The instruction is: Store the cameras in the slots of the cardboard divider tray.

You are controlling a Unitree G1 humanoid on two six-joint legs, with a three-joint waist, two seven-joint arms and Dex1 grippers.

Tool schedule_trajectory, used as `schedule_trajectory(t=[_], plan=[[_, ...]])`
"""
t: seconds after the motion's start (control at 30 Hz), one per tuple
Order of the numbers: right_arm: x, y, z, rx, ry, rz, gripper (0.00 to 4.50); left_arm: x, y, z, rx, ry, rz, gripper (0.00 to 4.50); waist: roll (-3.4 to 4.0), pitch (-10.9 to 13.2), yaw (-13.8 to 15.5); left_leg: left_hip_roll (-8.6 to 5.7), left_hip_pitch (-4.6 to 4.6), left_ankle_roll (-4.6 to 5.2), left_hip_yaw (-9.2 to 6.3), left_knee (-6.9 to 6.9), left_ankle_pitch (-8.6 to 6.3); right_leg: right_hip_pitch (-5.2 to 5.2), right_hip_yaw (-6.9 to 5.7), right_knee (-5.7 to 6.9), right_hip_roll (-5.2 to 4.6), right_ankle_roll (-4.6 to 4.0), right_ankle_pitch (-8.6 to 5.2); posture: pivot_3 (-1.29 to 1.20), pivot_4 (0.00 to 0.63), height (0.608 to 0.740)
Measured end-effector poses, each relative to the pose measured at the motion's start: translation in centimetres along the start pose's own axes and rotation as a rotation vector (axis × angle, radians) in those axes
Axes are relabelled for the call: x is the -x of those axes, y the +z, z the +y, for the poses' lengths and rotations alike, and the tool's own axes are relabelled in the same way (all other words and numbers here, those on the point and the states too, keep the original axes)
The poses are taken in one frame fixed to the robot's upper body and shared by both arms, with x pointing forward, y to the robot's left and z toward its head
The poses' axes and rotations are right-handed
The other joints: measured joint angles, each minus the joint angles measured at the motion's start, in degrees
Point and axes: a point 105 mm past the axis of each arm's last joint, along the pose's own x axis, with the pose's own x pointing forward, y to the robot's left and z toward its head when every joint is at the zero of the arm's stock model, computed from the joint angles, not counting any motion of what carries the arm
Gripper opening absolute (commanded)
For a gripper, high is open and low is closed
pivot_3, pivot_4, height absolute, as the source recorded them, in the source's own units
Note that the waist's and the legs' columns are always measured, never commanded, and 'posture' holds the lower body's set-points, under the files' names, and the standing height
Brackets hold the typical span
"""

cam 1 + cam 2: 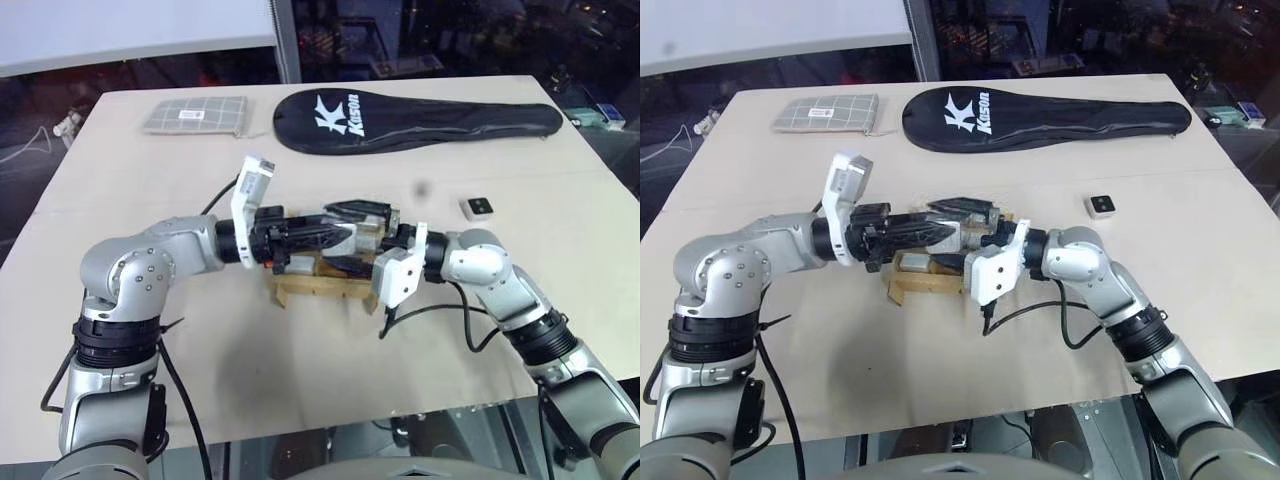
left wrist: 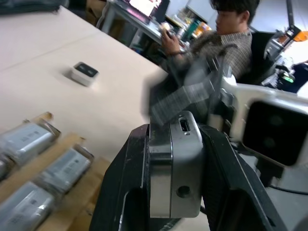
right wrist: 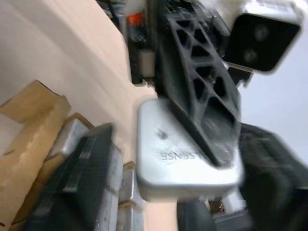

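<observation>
Midway over the beige tabletop (image 1: 150, 150), left pincer (image 2: 175, 178) and right pincer (image 1: 965, 235) meet tip to tip, both level, just above the cardboard divider tray (image 1: 305, 288). Seen from the left wrist: black fingers (image 2: 120, 192) pressed against both flat sides of a silver-grey camera (image 2: 174, 168), held on edge with a small port and a round hole facing the lens. Seen from the right wrist: same camera broadside, faint lettering on its face, one latticed black finger of the left pincer lying across it, and the right pincer's own fingers spread wide to either side, apparently not touching it. Below the meeting point, tray resting flat on the tabletop, tan-brown, partly hidden by the pincers; several more silver-grey cameras (image 2: 29, 139) already seated in its slots, lying side by side between notched dividers. Further out toward the right arm's side, well apart from the tray, another small white camera with a black square on top (image 1: 477, 207), lying loose on the tabletop. Along the far edge, a long black racket cover (image 1: 420, 120) with white lettering, and beside it a flat grey checked pouch (image 1: 195, 115). Beyond the tabletop, in the left wrist view, a seated person (image 2: 226, 38) in a patterned top.
</observation>
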Motion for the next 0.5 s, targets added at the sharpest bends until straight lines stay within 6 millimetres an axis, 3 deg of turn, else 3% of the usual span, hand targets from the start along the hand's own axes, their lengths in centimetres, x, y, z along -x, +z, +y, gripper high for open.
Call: schedule_trajectory(t=[0.1, 0.2, 0.27, 0.37, 0.5], plan=[[1.2, -0.3, 0.1, -0.085, -0.035, 0.022, 4.47, -0.1, -0.2, 0.2, -0.045, 0.004, -0.001, 0.9, 0.0, 0.0, 0.14, 0.0, -0.02, 0.05, 0.04, -0.01, -0.03, 0.0, -0.02, -0.01, 0.0, 0.0, 0.0, 0.0, 0.15, 0.74], [3.6, -1.1, 0.4, -0.19, -0.065, 0.078, 4.47, -0.2, -0.3, 0.5, -0.087, 0.009, -0.014, 0.9, 0.0, 0.0, 0.23, 0.0, -0.05, 0.07, 0.05, 0.0, -0.04, -0.01, -0.01, -0.07, -0.01, -0.01, 0.0, 0.0, 0.15, 0.74], [6.0, -1.2, 0.2, -0.348, -0.129, 0.103, 4.47, -0.4, 0.0, 0.8, -0.134, 0.014, -0.051, 0.9, -0.01, 0.0, 0.67, -0.02, -0.06, 0.09, 0.02, 0.0, -0.06, 0.03, -0.04, -0.08, -0.04, -0.01, -0.01, 0.0, 0.15, 0.74], [11.7, -1.6, -0.1, -0.703, -0.213, 0.178, 4.47, -0.3, 0.0, 1.6, -0.21, 0.015, -0.09, 0.9, -0.01, 0.01, 0.77, -0.04, -0.04, 0.12, 0.1, 0.02, -0.07, 0.04, 0.01, -0.1, -0.06, -0.21, -0.13, 0.0, 0.15, 0.74], [17.4, -0.5, 2.1, -1.035, -0.148, 0.272, 4.47, 0.5, -0.9, 2.3, -0.287, -0.01, -0.071, 0.9, -0.04, 0.0, 0.82, 0.0, 0.04, 0.14, 0.06, -0.03, -0.08, 0.12, -0.01, -0.1, 0.02, -0.22, -0.14, 0.0, 0.15, 0.74]])
